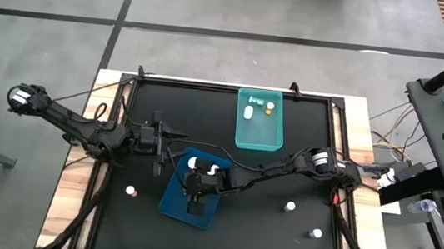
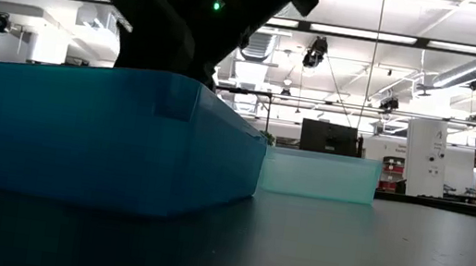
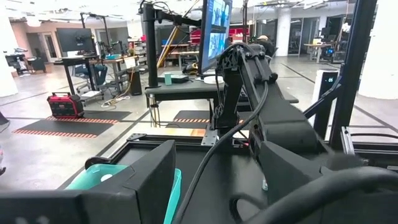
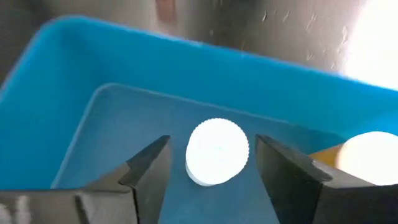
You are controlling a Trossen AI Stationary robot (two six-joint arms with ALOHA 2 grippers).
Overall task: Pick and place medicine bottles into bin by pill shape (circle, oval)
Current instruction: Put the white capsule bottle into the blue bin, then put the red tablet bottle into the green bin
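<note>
My right gripper (image 4: 212,163) is open and reaches down into the blue bin (image 1: 173,203), near its middle. A medicine bottle with a white cap (image 4: 217,151) stands upright on the bin floor between the two fingers, with a gap on each side. A second bottle with an amber body (image 4: 367,158) stands beside it in the same bin. The teal bin (image 1: 272,137) at the far middle holds a few more bottles (image 1: 249,111). My left gripper (image 1: 172,133) waits open, above the table to the left of the blue bin.
Three loose bottles stand on the black table: one left of the blue bin (image 1: 131,190) and two at the near right (image 1: 289,206) (image 1: 316,233). In the low view the blue bin wall (image 2: 80,129) fills the left, with the teal bin (image 2: 321,175) farther back.
</note>
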